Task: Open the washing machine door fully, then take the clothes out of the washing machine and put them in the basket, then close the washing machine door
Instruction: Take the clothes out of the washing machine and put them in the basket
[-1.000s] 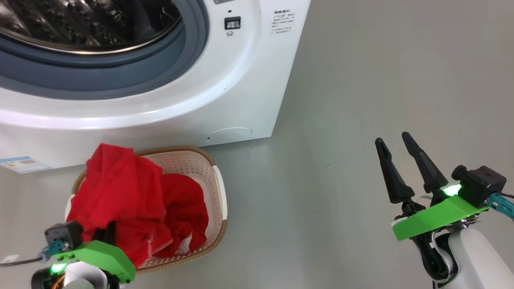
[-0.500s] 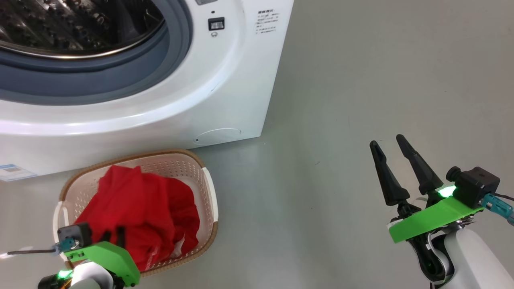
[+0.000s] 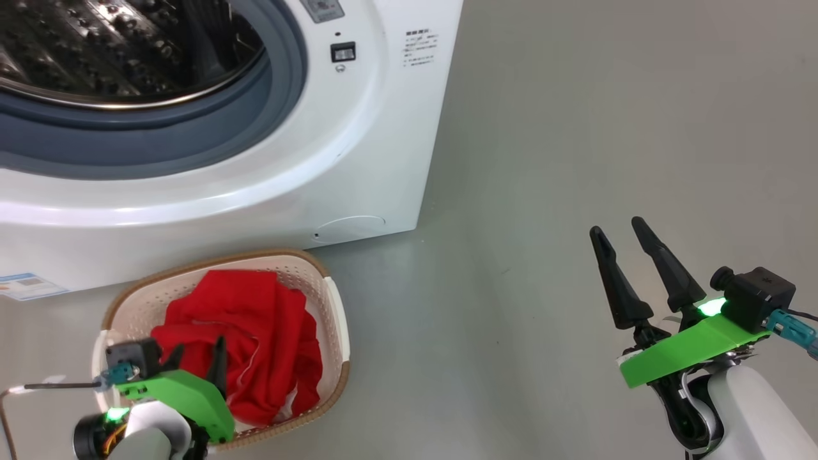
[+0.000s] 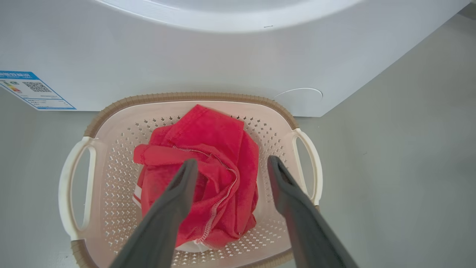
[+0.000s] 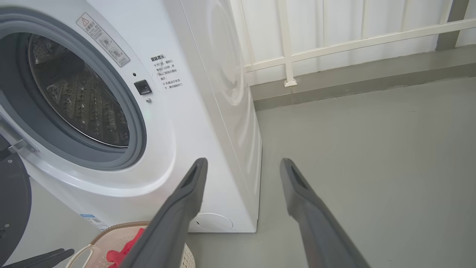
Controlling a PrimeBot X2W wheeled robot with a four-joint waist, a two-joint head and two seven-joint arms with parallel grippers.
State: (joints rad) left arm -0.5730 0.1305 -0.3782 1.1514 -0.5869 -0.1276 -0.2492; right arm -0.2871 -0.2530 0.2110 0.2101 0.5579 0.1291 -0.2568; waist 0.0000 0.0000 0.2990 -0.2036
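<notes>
The white washing machine [image 3: 358, 160] stands with its steel drum [image 3: 115, 51] uncovered. The washing machine door [image 5: 11, 201] shows as a dark edge swung out at the left of the right wrist view. The clothes [image 4: 208, 149], red with a white hem, lie bunched in the cream basket [image 4: 186, 97] on the floor in front of the machine. My left gripper [image 4: 231, 163] hangs open just above the clothes [image 3: 255, 332], and its fingers hold nothing. My right gripper [image 3: 620, 230] stands open and empty over the floor, well to the right of the basket [image 3: 332, 306].
Grey floor [image 3: 543, 160] stretches to the right of the machine. A white railing and wall [image 5: 334, 44] stand behind it. A blue label sticker [image 4: 33, 89] sits low on the machine's front, left of the basket.
My left gripper has opened and let go of the red garment, which has dropped into the basket. The head camera has shifted a little. The right arm has stayed put.
</notes>
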